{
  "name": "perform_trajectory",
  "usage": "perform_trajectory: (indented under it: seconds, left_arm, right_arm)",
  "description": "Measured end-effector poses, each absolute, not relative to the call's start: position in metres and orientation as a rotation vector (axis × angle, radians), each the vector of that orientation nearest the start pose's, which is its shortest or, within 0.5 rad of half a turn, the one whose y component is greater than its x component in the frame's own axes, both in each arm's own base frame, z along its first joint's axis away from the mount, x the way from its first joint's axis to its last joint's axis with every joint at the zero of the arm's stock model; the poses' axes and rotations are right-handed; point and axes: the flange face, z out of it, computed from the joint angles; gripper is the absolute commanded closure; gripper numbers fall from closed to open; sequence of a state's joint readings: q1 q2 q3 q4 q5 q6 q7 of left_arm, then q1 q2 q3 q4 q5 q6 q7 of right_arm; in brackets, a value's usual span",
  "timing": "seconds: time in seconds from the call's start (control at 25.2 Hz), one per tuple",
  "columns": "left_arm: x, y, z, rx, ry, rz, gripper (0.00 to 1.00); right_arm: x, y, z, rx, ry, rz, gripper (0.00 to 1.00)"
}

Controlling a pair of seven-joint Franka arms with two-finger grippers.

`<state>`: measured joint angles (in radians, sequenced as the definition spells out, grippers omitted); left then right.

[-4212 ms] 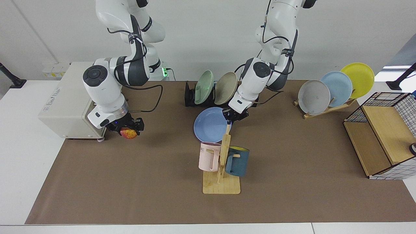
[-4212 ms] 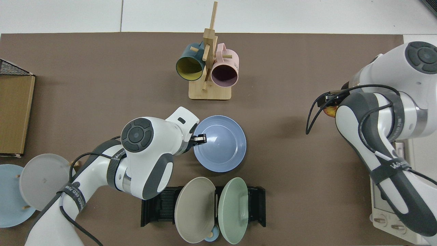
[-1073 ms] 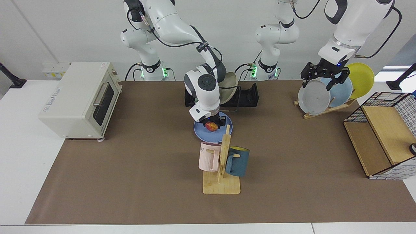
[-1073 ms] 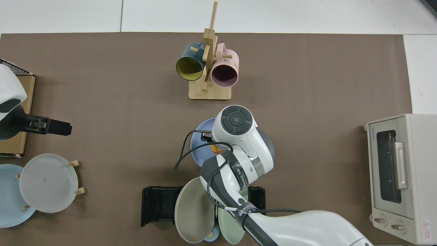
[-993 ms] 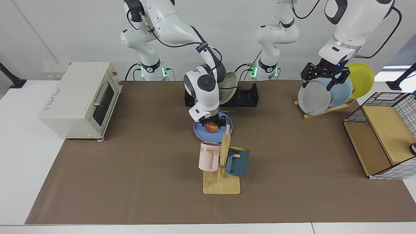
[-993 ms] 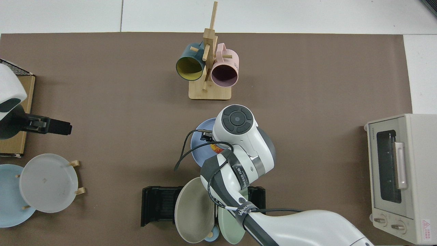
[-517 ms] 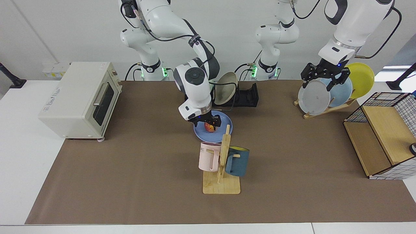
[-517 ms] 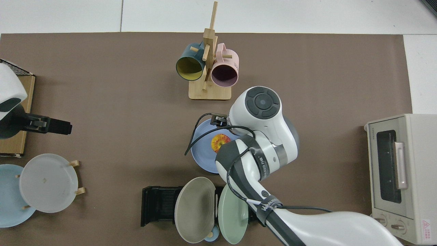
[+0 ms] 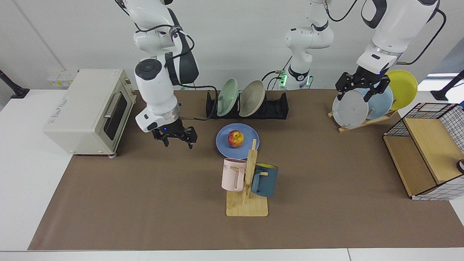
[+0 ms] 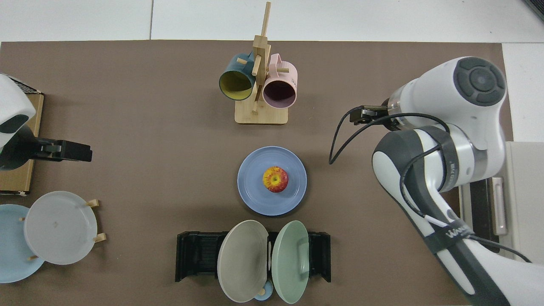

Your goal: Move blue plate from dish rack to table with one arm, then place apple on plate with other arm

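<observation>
The blue plate (image 9: pixel 237 141) lies flat on the table (image 9: pixel 145 203), just in front of the dish rack (image 9: pixel 279 108) and behind the mug tree (image 9: pixel 248 188). The apple (image 9: pixel 235 139) sits upright near the plate's middle, stem end up in the top view, with nothing touching it. The right gripper (image 9: pixel 175 139) hangs above the mat well to the toaster oven (image 9: pixel 87 108) side of the plate, about midway between oven and plate; its fingers are spread and hold nothing. The left gripper (image 9: pixel 359 90) is high over the mat in front of the wooden plate rack (image 9: pixel 366 121), far from the plate, fingers spread in empty air, clear of the grey plate. In the dish rack a green plate (image 9: pixel 227 97) and a beige plate (image 9: pixel 252 98) stand tilted in the slots nearest the blue plate.
</observation>
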<state>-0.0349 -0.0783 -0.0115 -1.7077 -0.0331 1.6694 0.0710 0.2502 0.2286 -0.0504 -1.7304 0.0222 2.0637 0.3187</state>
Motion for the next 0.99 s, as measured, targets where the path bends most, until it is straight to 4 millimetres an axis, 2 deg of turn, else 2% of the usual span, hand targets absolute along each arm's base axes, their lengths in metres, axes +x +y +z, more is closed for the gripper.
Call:
perform_trajectory:
  seconds: [0.24, 0.44, 0.6, 0.72, 0.83, 0.99]
  left_arm:
    - [0.537, -0.033, 0.611, -3.166, 0.188, -0.072, 0.0]
    - [0.538, -0.032, 0.612, -3.166, 0.186, -0.073, 0.0]
    - [0.538, -0.032, 0.612, -3.166, 0.185, -0.074, 0.0]
    - [0.538, -0.032, 0.612, -3.166, 0.184, -0.074, 0.0]
    - [0.538, -0.031, 0.612, -3.166, 0.183, -0.075, 0.0]
    - [0.538, -0.031, 0.612, -3.166, 0.182, -0.075, 0.0]
  right_arm:
    - [0.629, 0.065, 0.478, -3.139, -0.012, -0.222, 0.0]
    - [0.62, 0.031, 0.507, -3.146, -0.069, -0.239, 0.0]
    - [0.601, 0.017, 0.543, -3.148, -0.121, -0.237, 0.0]
    - [0.588, 0.011, 0.561, -3.148, -0.133, -0.223, 0.0]
    - [0.579, 0.009, 0.57, -3.148, -0.131, -0.199, 0.0]
    - [0.572, 0.014, 0.568, -3.148, -0.132, -0.114, 0.0]
